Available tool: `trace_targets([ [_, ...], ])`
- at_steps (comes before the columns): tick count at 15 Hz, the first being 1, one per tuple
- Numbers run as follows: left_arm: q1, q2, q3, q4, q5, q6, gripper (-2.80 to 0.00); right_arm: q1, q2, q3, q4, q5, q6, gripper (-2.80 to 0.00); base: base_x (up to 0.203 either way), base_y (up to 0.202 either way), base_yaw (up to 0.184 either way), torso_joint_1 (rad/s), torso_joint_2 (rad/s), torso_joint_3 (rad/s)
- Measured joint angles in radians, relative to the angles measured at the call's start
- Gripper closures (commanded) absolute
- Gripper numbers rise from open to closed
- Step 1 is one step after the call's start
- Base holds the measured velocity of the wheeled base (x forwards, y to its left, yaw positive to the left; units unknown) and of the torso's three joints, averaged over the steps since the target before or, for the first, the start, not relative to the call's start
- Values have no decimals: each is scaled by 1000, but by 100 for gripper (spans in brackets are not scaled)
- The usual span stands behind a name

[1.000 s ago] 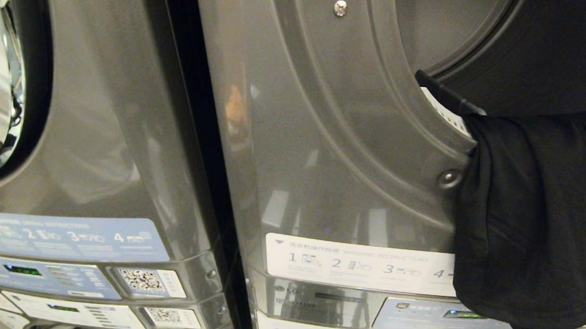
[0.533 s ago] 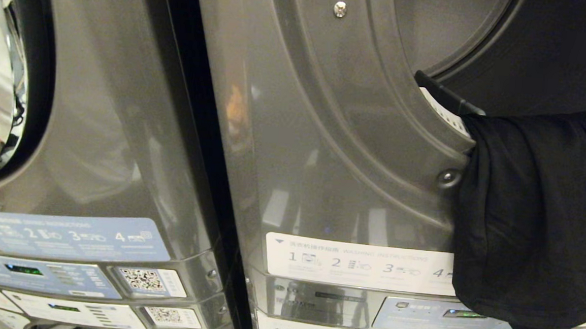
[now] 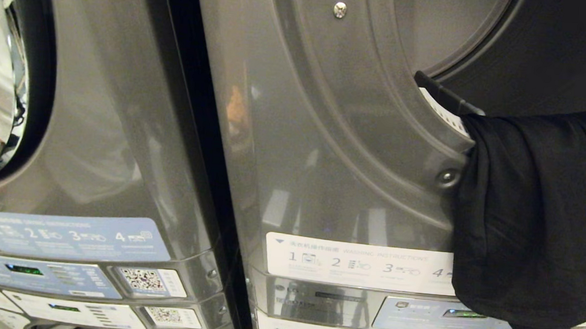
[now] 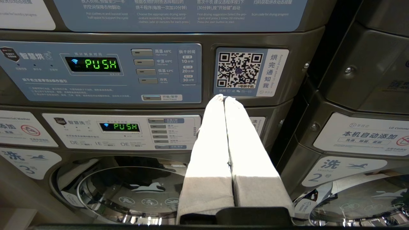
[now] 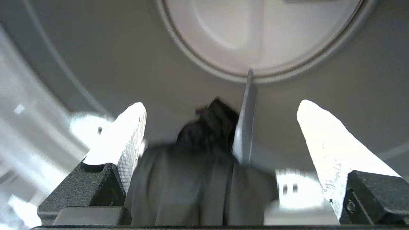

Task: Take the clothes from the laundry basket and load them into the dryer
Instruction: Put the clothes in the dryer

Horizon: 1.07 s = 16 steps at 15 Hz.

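Nothing shifted: black garment (image 3: 528, 219) draped over dryer (image 3: 355, 138) opening's rim.

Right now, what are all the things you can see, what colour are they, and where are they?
dryer: one, grey, straight ahead, its round opening upper right.
black garment: one, black, draped over the lower rim of the dryer opening, hanging down its front.
neighbouring machine: one, grey, to the left.
instruction stickers: several, white and blue, low on both fronts.
green displays: two, reading PUSH, on the control panels.
QR code: one, black on white, beside the upper display.
left end effector: shut, white, before the panels.
right end effector: open, white, inside the drum.
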<state>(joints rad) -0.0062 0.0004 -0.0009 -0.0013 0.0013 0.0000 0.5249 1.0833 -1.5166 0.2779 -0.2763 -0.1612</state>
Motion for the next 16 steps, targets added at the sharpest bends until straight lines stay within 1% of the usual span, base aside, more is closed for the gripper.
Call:
trace_targets([
  [2, 0, 0, 0, 0, 0, 0, 0, 0, -72, 69, 32, 36, 14, -280, 0, 0, 0, 0, 0, 0],
  [3, 0, 0, 0, 0, 0, 0, 0, 0, -109, 105, 60, 59, 35, -280, 0, 0, 0, 0, 0, 0],
  [4, 0, 0, 0, 0, 0, 0, 0, 0, -153, 147, 102, 91, 77, -280, 0, 0, 0, 0, 0, 0],
  [6, 0, 0, 0, 0, 0, 0, 0, 0, -224, 206, 214, 145, 208, -280, 0, 0, 0, 0, 0, 0],
  [8, 0, 0, 0, 0, 0, 0, 0, -4, -265, 229, 335, 156, 339, -280, 0, 0, 0, 0, 0, 0],
  [9, 0, 0, 0, 0, 0, 0, 0, -8, -273, 235, 388, 157, 372, -280, 0, 0, 0, 0, 0, 0],
  [10, 0, 0, 0, 0, 0, 0, 0, -19, -275, 245, 432, 160, 385, -280, 0, 0, 0, 0, 0, 0],
  [12, 0, 0, 0, 0, 0, 0, 0, -47, -258, 259, 443, 168, 390, -280, 0, 0, 0, 0, 0, 0],
  [14, 0, 0, 0, 0, 0, 0, 0, -65, -226, 279, 425, 172, 388, -280, 0, 0, 0, 0, 0, 0],
  [16, 0, 0, 0, 0, 0, 0, 0, -71, -191, 315, 351, 174, 382, -280, 0, 0, 0, 0, 0, 0],
])
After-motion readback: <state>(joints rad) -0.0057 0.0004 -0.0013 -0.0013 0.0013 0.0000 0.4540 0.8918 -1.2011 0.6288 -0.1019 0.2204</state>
